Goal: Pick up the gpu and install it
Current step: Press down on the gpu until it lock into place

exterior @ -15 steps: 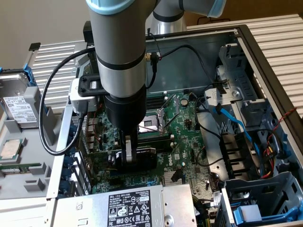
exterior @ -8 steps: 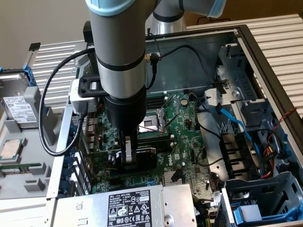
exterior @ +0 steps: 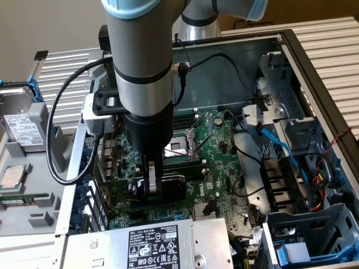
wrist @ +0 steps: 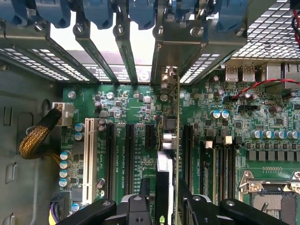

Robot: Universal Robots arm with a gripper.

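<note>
Tool (exterior: 152, 182): reaching straight down into the open computer case, hanging over the lower middle of the motherboard; in the wrist view its two black fingers (wrist: 105, 211) are sitting on either side of the card's upper edge.
Tool state: fingers are standing a little apart, flanking the card; whether the pads are actually pressing on it I cannot tell.
Gpu (exterior: 168, 188): standing on edge in an expansion slot directly under the tool, its black cooler block lying between and just beside the fingertips in the exterior view.
Gpu in wrist view (wrist: 165, 183): running as a thin upright board away from the tool toward the rear bracket openings, its silver end bracket meeting the case's slot frame.
Motherboard (exterior: 224, 168): lying flat in the case, with the processor socket (exterior: 179, 147) sitting just beyond the tool.
Neighbouring slots (wrist: 129, 159): long black connectors lying parallel to the card, beside it.
Power supply (exterior: 146, 246): grey box with a label, sitting at the near edge of the exterior view, just in front of the card.
Hard drive (exterior: 22, 126): resting outside the case on the exterior view's left.
Blue cable (exterior: 277, 147): trailing across the case on the exterior view's right, well apart from the tool.
</note>
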